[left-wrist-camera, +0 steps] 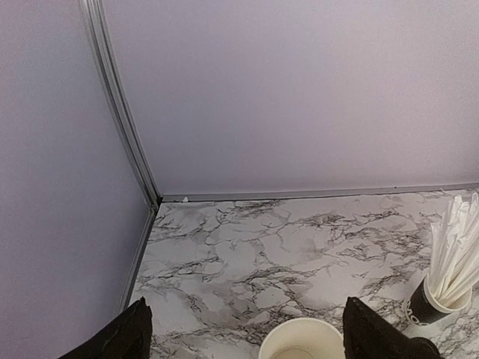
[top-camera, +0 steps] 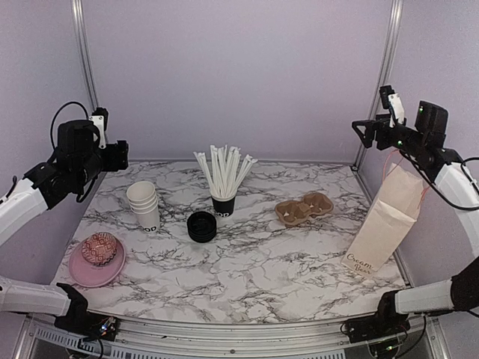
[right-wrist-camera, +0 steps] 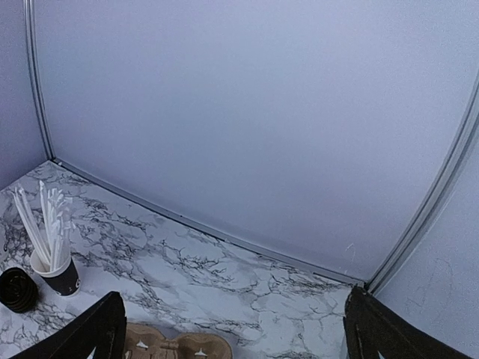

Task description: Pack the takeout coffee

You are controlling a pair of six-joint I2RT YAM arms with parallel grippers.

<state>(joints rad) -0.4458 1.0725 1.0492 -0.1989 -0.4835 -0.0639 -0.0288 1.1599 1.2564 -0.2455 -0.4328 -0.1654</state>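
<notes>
No takeout coffee with a lid shows in any view. My left gripper (top-camera: 117, 155) hangs open and empty high over the table's back left corner; in its wrist view the left gripper (left-wrist-camera: 247, 308) has the rim of the top lidless white cup (left-wrist-camera: 303, 341) just below it. That stack of lidless white cups (top-camera: 143, 203) stands at the left. My right gripper (top-camera: 364, 132) is raised at the back right, open and empty. In its own view the right gripper (right-wrist-camera: 233, 295) sits above the brown cardboard cup carrier (right-wrist-camera: 179, 346).
A stack of black lids (top-camera: 201, 226) lies beside a black cup of white straws (top-camera: 223, 203). The cup carrier (top-camera: 303, 209) sits right of centre, and a tall paper bag (top-camera: 384, 221) stands at the right edge. A pink plate (top-camera: 78, 274) with a patterned bowl is at the near left.
</notes>
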